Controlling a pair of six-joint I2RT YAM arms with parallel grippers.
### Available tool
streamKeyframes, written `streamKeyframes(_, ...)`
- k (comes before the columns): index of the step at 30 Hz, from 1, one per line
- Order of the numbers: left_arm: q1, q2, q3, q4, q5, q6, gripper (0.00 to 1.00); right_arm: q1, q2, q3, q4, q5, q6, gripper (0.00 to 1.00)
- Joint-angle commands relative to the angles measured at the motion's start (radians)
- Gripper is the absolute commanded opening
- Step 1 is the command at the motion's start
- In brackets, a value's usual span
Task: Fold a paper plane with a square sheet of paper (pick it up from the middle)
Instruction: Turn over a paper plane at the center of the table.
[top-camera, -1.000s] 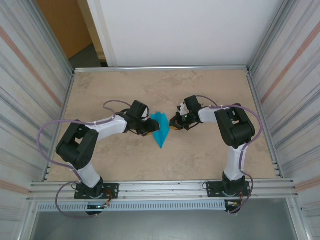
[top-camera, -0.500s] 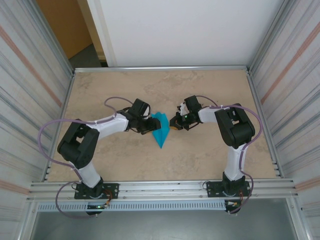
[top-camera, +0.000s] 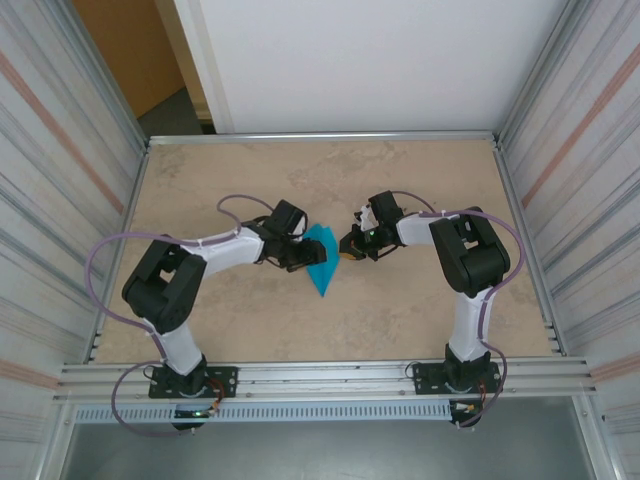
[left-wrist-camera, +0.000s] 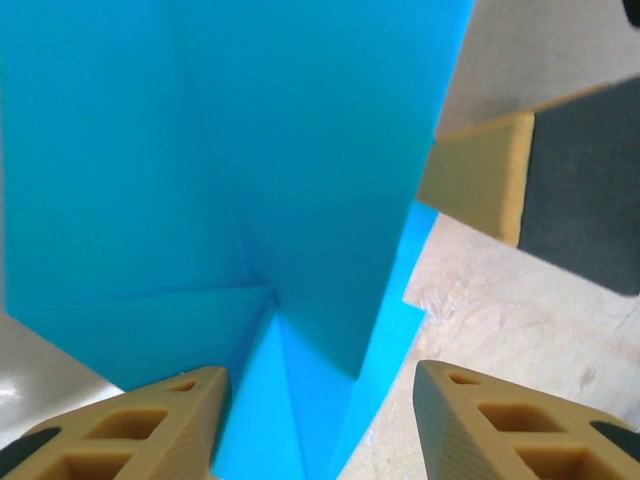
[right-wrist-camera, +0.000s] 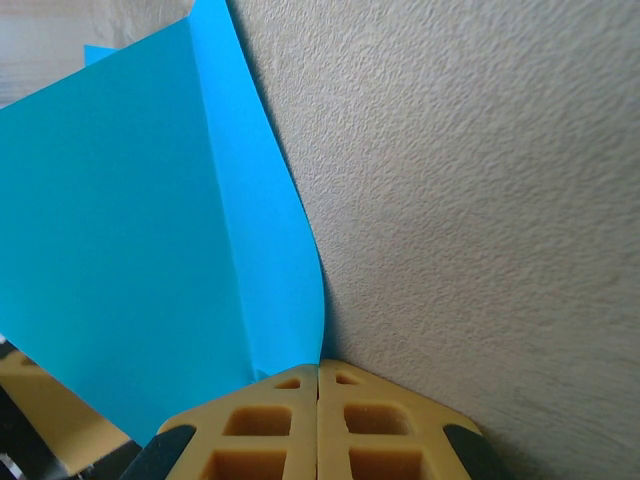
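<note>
- Pinching the right side of the square sheet of paper (right-wrist-camera: 150, 250), the right gripper (right-wrist-camera: 318, 385) has its two fingers pressed flat together, and the paper's edge runs straight into the seam between them. I judge it to be the anchor, there to stop the thin sheet sliding while the other side is worked.
- The sheet lies near the middle of the table (top-camera: 420, 310), between the two grippers, with one pointed end towards the near edge. It is already partly folded (creases and an overlapping flap show in the left wrist view), but it is not yet a narrow dart.
- From the pinch the paper rises and curls off the tabletop instead of lying flat. That lift probably leaves room for fingers to slip around the layers.
- The left gripper (left-wrist-camera: 320, 385) has its fingers (left-wrist-camera: 170, 430) apart. The folded layers run into the gap close to the finger on the left of that view, and bare table shows before the other finger, so nothing is clamped.
- Straddling the folded edge like this suggests it is lined up to close on the layers, either to press a crease or to take a new hold.
</note>
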Motion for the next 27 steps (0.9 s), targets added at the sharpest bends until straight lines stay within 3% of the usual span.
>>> streamKeyframes(1, -0.034, -0.003, 0.007, -0.043, -0.005, -0.033, 0.51, 0.006, -0.01, 0.011, -0.015, -0.018, 0.005, 0.05)
streamKeyframes(20, -0.068, 0.065, 0.078, -0.091, -0.041, -0.056, 0.47, 0.039, -0.086, 0.015, 0.011, -0.1, 0.056, 0.06)
streamKeyframes(27, -0.068, 0.061, 0.077, -0.107, -0.063, -0.052, 0.37, 0.039, -0.082, 0.015, 0.006, -0.088, 0.059, 0.06)
